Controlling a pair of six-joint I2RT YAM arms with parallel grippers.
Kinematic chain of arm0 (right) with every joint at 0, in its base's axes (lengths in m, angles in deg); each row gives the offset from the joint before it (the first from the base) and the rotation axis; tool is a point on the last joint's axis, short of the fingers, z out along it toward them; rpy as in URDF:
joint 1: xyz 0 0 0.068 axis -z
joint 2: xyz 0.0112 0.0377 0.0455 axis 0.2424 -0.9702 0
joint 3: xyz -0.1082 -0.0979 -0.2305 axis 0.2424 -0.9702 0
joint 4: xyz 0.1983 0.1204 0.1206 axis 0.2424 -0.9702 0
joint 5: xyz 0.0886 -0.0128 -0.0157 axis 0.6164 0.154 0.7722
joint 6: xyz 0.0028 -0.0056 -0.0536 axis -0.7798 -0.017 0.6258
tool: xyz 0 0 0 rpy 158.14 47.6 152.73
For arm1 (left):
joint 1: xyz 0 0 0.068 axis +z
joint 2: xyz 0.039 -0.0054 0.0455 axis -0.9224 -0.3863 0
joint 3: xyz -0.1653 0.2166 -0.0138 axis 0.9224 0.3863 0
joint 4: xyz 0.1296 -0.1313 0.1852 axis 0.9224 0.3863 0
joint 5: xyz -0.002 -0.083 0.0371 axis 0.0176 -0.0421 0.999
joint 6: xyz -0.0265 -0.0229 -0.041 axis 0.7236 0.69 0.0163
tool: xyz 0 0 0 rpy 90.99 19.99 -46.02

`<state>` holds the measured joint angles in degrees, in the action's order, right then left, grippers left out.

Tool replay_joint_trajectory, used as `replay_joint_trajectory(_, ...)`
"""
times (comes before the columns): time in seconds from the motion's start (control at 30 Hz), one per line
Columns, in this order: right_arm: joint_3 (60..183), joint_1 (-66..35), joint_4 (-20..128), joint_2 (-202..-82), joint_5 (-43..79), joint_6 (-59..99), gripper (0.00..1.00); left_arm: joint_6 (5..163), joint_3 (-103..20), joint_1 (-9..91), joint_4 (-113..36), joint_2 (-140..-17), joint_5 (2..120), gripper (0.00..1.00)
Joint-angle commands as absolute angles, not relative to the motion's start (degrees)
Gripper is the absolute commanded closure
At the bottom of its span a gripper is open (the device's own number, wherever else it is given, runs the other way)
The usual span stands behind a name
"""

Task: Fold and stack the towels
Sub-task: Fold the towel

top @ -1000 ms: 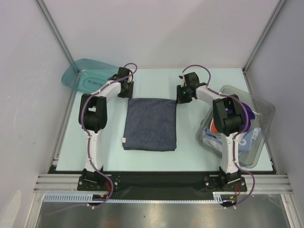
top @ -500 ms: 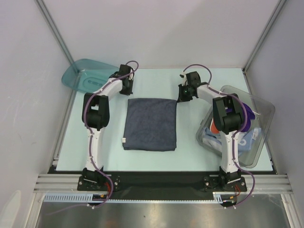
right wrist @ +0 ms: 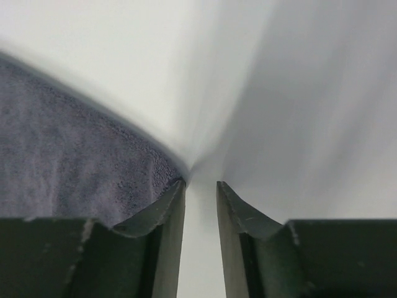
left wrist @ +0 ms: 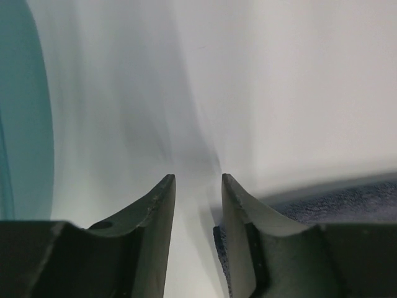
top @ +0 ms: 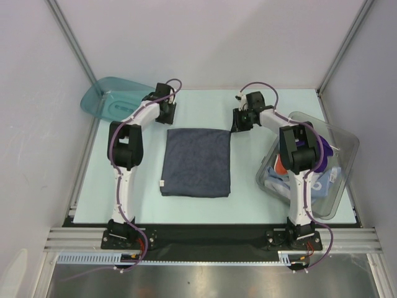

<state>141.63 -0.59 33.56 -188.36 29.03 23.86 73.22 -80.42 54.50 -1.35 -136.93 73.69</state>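
Beside grey-blue towel (top: pixel 197 162) | left hand (left wrist: pixel 197 180), right hand (right wrist: pixel 200 183) narrowly parted, empty | clear bin (top: pixel 347 149) partly behind right arm (top: pixel 296 155)

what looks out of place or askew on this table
Nothing is damaged or spilled. The clear bin sits skewed to the table edges, with towels heaped loosely inside. The teal tray seems to poke past the far left corner. The grey towel lies flat and square.

One each: grey-blue towel (top: pixel 196 162), tray (top: pixel 102 97), bin (top: pixel 345 146)
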Motion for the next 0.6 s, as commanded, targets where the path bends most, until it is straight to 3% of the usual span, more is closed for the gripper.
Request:
replay_joint_trajectory(0.0, 144.97, 0.23, 31.05, -186.49, 35.24, 26.68, 0.65, 68.06, -82.88, 54.88, -0.08, -131.76, 67.69, 0.58)
replay_joint_trajectory(0.1, 147.17, 0.31, 27.97, -187.99, 37.0, 28.18, 0.62, 64.9, -83.15, 54.97, 1.15, -132.29, 64.85, 0.52)
replay_joint_trajectory(0.57, 151.04, -0.12, 25.77, -191.95, 38.85, 30.02, 0.63, 61.46, -82.88, 55.41, 1.94, -134.04, 61.59, 0.54)
